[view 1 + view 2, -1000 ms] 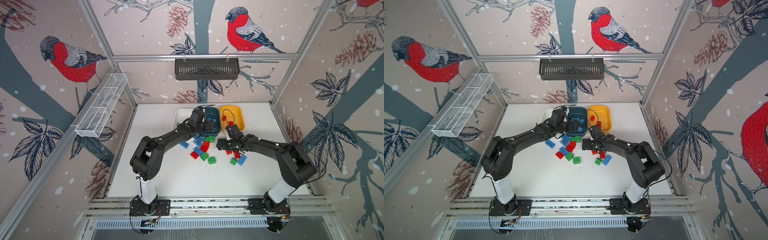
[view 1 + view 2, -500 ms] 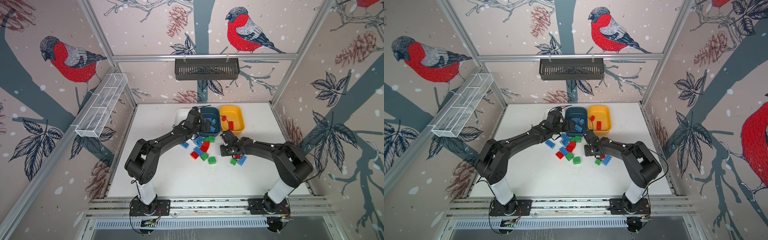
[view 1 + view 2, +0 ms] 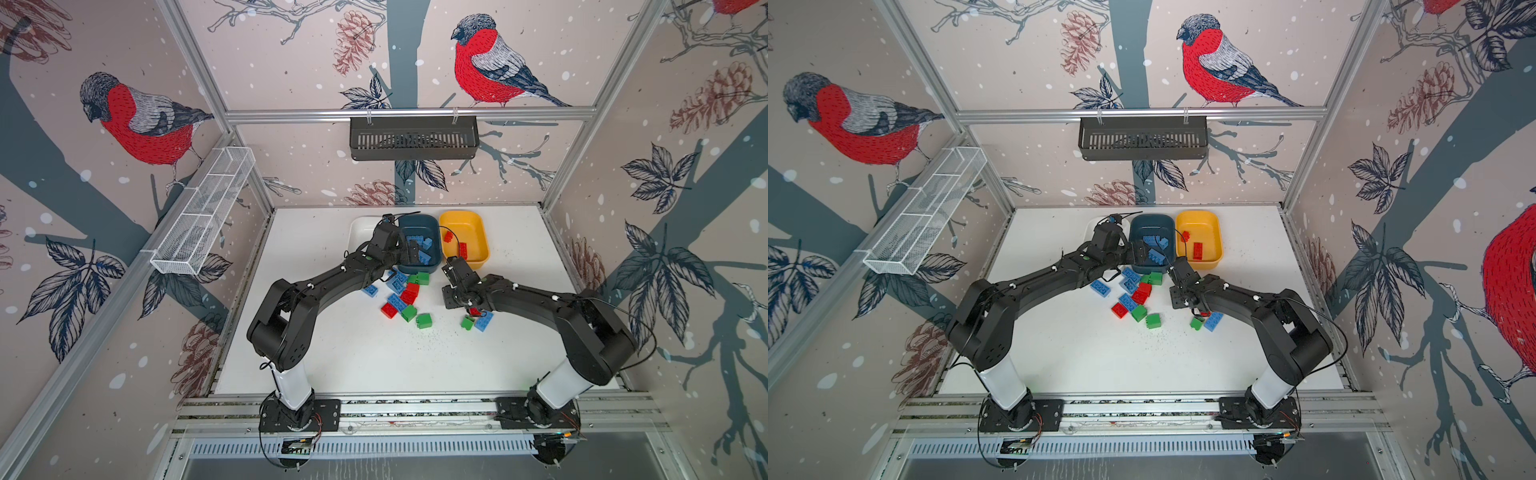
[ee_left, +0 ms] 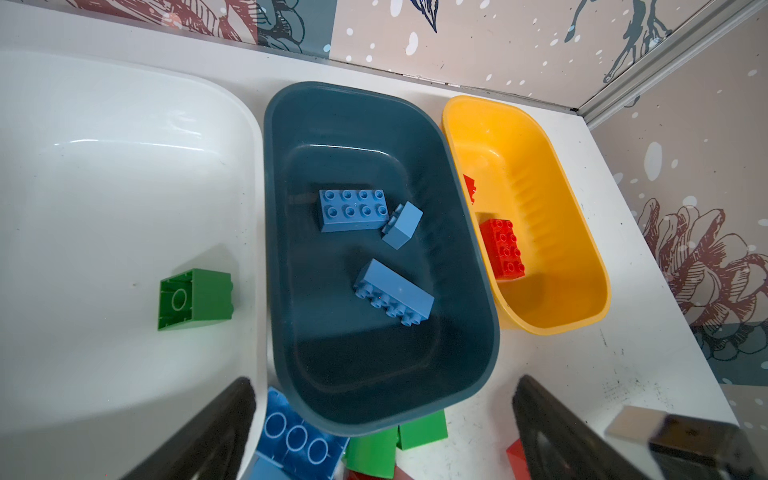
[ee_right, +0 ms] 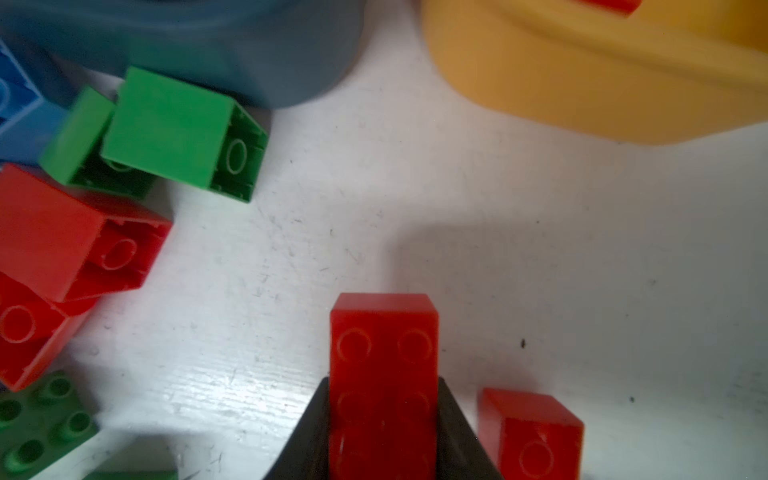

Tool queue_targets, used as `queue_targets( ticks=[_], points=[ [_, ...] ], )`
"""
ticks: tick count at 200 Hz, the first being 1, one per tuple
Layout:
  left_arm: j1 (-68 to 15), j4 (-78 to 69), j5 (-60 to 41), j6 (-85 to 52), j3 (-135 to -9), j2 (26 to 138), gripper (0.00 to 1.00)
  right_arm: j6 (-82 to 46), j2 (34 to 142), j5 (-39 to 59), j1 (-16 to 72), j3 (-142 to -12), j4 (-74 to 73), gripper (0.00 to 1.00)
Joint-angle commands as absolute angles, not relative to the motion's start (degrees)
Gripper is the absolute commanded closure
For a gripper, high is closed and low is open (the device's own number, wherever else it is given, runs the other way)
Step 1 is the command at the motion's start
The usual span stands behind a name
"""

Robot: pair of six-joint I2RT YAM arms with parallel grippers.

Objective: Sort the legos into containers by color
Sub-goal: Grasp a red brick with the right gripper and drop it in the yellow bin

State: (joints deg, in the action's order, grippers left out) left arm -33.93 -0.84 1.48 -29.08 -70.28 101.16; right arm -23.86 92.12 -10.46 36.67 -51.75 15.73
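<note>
My right gripper (image 5: 384, 419) is clenched on a red brick (image 5: 384, 332), down near the middle of the table (image 3: 332, 353) and short of the yellow tub (image 4: 540, 174). I cannot tell whether the brick has left the table. My left gripper (image 4: 384, 382) hangs spread wide and empty over the near end of the teal tub (image 4: 357, 124). The three tubs stand side by side along the table's far edge. I judge the sort barely begun: three blue bricks (image 4: 353, 210) lie in the teal tub, two reds (image 4: 503, 249) in the yellow and one green brick (image 4: 195, 299) in the white tub (image 4: 104, 124). A dozen or so mixed bricks (image 3: 405, 291) wait loose near the table's middle. Only the right wrist view shows my grip and a second red (image 5: 532, 432) just beside it; in both top views my wrist covers nearly all of that. Only the left wrist view shows the green brick, since my left arm hides that part of the white tub from above.
</note>
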Motion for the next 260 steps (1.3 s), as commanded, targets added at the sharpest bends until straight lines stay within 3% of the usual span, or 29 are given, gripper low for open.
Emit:
queue_targets(
  ticks=[1,77,144,201,228,260],
  points=[
    [-33.84,-2.10,2.23,-28.38,-70.06,101.06,0.03,-23.01,89.85,-11.03,36.65,-51.94,11.74,0.76],
    [-34.19,-8.84,3.57,-24.98,-63.76,96.08,0.03,-24.18,86.49,-6.63,32.40,-52.99,1.19,0.77],
    [-34.01,-6.28,14.67,-30.70,-60.92,92.95,0.03,-19.50,94.81,-2.60,23.36,-61.99,0.39,0.76],
    [-34.09,-2.09,8.14,-23.17,-62.10,92.97,0.03,-11.88,111.75,-15.65,21.39,-82.28,12.46,0.75],
    [-36.27,0.14,7.04,-17.27,-62.55,93.12,0.03,-9.43,119.90,-15.92,20.21,-93.67,19.24,0.73],
    [-40.66,0.81,6.05,-7.06,-60.87,91.54,0.03,-8.27,126.62,-25.68,20.11,-104.27,26.28,0.59]
  ],
)
